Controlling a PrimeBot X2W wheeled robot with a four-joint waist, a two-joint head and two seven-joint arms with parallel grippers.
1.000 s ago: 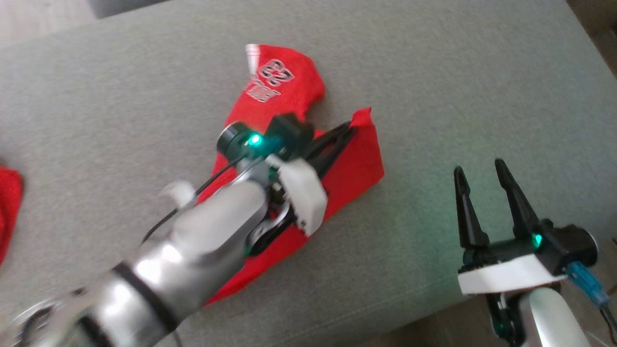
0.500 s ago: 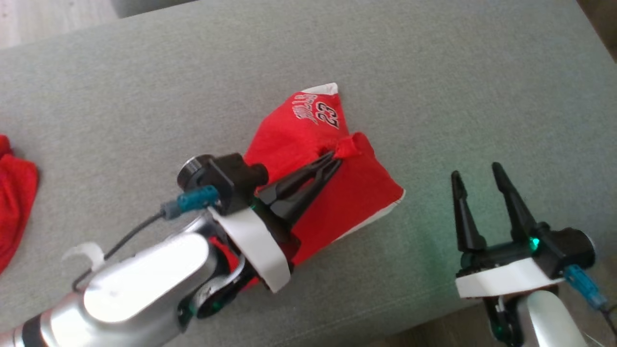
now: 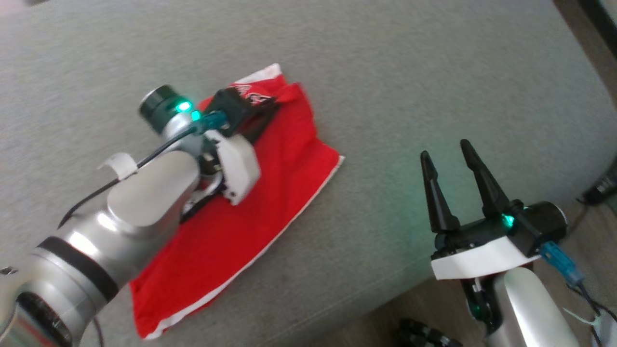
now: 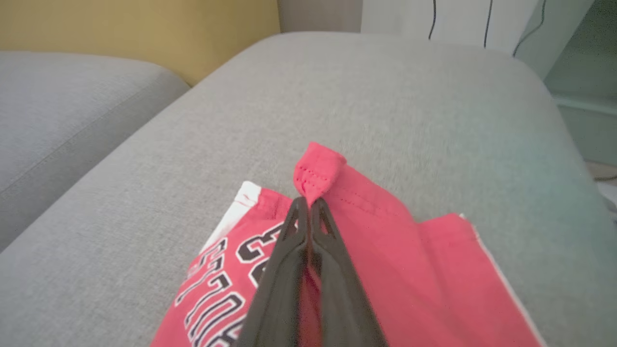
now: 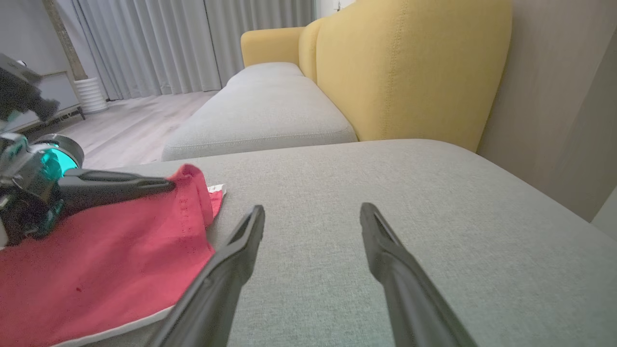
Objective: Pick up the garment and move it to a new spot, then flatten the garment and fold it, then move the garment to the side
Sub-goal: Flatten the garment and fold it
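We have drawn the garment (image 3: 284,183) out flatter, left fingers (image 4: 282,274) pinching its 12 o'clock hem, right fingers (image 3: 482,178) spread at 3 o'clock

The left gripper (image 4: 308,205) is clamped, fingers pressed together, on a raised fold at the far edge of the garment (image 3: 279,193). Its silver forearm (image 3: 144,193) extends above the garment. The right gripper (image 3: 444,149) hovers to the right of the garment, apart from it, fingers spread and holding nothing.

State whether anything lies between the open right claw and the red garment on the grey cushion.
Nothing visible does: bare grey cushion separates the right claw from the red garment, whose corner the shut left claw pinches.
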